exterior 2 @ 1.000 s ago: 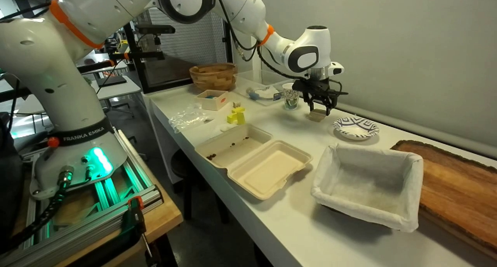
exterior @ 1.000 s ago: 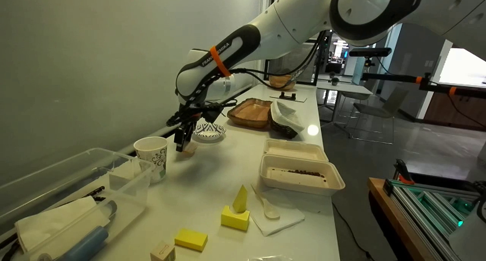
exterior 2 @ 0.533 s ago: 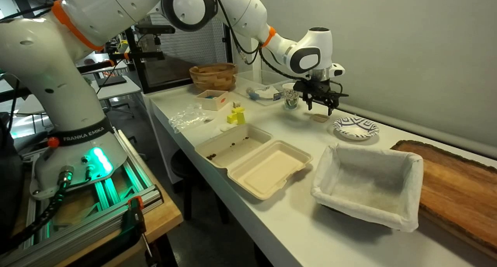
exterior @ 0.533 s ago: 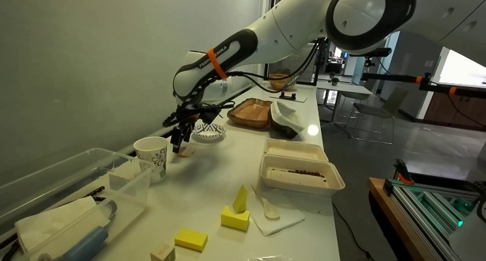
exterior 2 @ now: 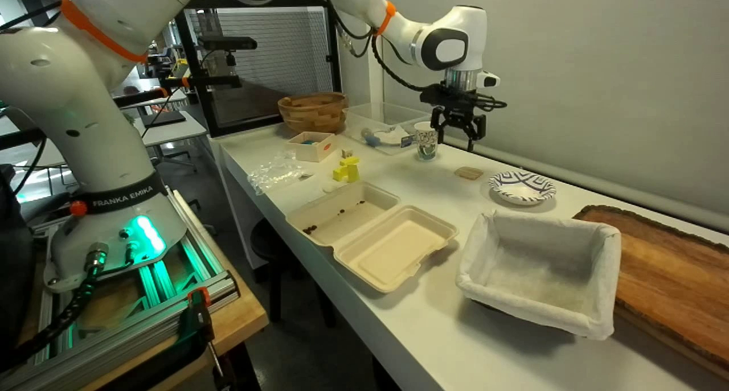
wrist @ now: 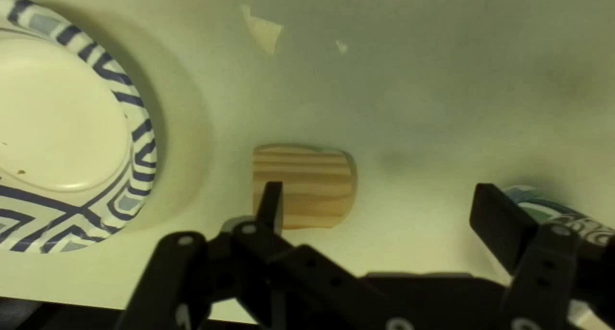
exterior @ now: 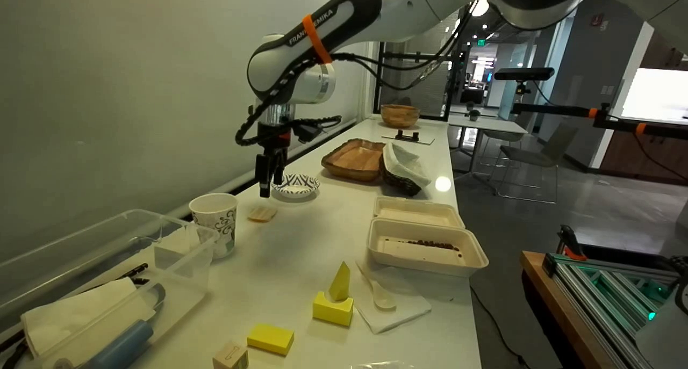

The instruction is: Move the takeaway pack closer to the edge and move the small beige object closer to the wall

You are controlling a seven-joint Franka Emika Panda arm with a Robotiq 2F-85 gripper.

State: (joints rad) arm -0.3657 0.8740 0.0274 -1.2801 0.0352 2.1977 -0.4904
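Observation:
The takeaway pack lies open near the edge of the white counter, with small dark bits inside; it also shows in an exterior view. The small beige object, flat wood-grained, lies on the counter between a paper cup and a patterned bowl, near the grey wall. It also shows in an exterior view and in the wrist view, where one finger covers part of it. My gripper is open and empty above the counter, as an exterior view and the wrist view show.
The paper cup and clear bin stand along the wall. The patterned bowl, cloth-lined basket and wooden board stand on the beige object's other side. Yellow blocks and a white spoon lie near the pack.
The small beige object was tilted at my fingers a second ago and now lies flat on the counter. My gripper has let go, opened and risen above it. The pack has not moved.

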